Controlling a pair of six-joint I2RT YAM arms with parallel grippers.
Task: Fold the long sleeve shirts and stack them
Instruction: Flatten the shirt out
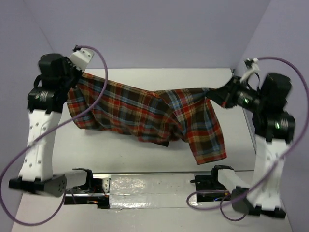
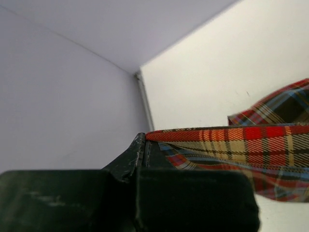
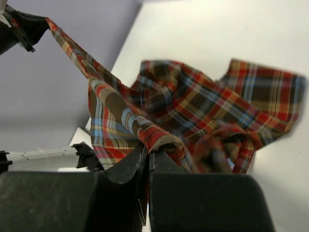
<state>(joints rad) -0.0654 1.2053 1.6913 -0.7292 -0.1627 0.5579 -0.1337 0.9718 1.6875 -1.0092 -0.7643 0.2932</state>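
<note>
The plaid long sleeve shirt (image 1: 145, 113), red-orange, brown and light blue, hangs stretched between both arms above the white table (image 1: 145, 77). My left gripper (image 1: 81, 73) is shut on its left edge; the left wrist view shows the taut hem (image 2: 231, 133) running right from the pinched fingers (image 2: 143, 145). At the right, the right gripper (image 1: 216, 94) is shut on another edge, and a fold of cloth (image 3: 161, 140) sits clamped at its fingertips (image 3: 148, 153). The middle of the shirt sags, and a flap (image 1: 207, 140) hangs low at the right.
Lilac walls (image 1: 145, 29) close in the table at the back and both sides. The arm bases (image 1: 87, 186) and a taped strip (image 1: 149, 186) run along the near edge. Purple cables (image 1: 104, 63) loop beside each arm.
</note>
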